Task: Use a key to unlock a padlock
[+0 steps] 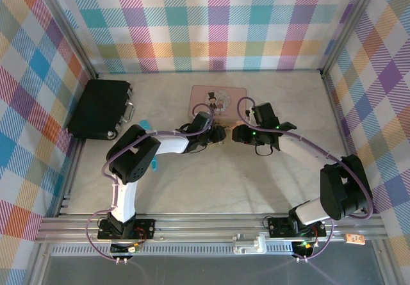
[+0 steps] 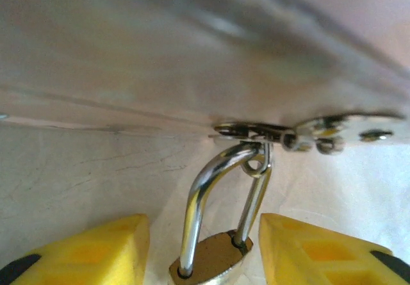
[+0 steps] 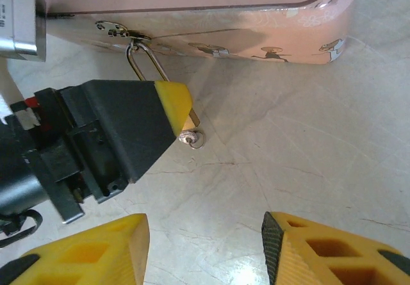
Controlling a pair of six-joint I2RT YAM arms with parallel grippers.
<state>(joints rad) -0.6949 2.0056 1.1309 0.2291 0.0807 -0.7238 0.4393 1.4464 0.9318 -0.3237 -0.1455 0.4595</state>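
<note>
The small brass padlock (image 2: 209,264) hangs by its silvery shackle (image 2: 195,202) from the hasp (image 2: 256,133) of the pink box (image 3: 256,22). My left gripper (image 2: 204,226) is open. Its yellow fingers (image 2: 96,253) stand on either side of the padlock body, with a thin gap on each side. In the right wrist view, a left finger covers most of the padlock (image 3: 195,118), and a key (image 3: 189,137) with a small ring sticks out of the padlock's lower end. My right gripper (image 3: 205,246) is open and empty, a short way from the key.
The pink box (image 1: 210,100) lies at the back middle of the table, with both grippers (image 1: 216,134) (image 1: 237,133) meeting just in front of it. A black case (image 1: 99,109) sits at the back left. Plaid walls enclose the table.
</note>
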